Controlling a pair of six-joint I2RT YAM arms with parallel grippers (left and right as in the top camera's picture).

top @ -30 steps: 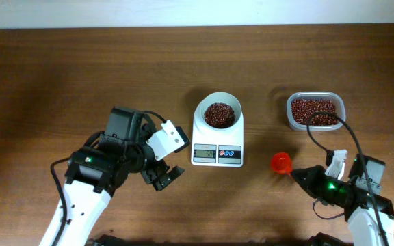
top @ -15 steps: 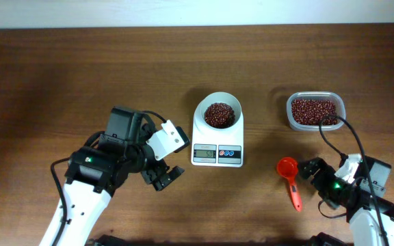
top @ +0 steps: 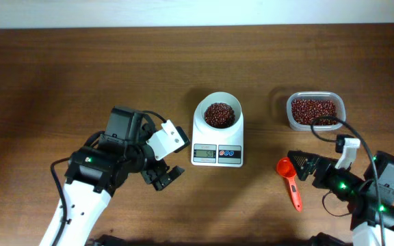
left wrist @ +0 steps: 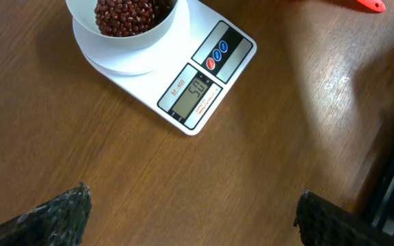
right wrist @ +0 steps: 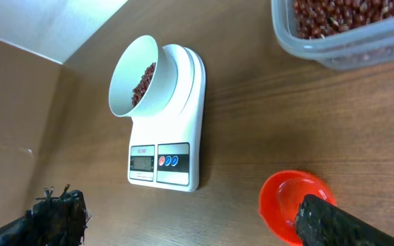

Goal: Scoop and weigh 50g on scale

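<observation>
The white scale [top: 217, 140] stands mid-table, and the round bowl [top: 219, 113] on it holds a heap of red-brown beans [top: 219, 115]. Its display [left wrist: 195, 91] is lit. A red scoop [top: 289, 181] lies empty on the table to the right of the scale. My right gripper [top: 301, 167] is open well above the scoop's cup, with one finger [right wrist: 340, 222] in front of the cup [right wrist: 289, 201] in its wrist view. My left gripper [top: 164, 179] hangs open to the left of the scale, nothing between its fingers [left wrist: 60, 215].
A clear rectangular tub [top: 314, 111] of the same beans sits at the back right, seen close in the right wrist view as the tub [right wrist: 347, 31]. A black cable runs from the right arm past the tub. A pale wall borders the table's far edge.
My right gripper has opened and let go of the red scoop, which now lies on the table. The right arm has swung round above it. The left arm has not moved.
</observation>
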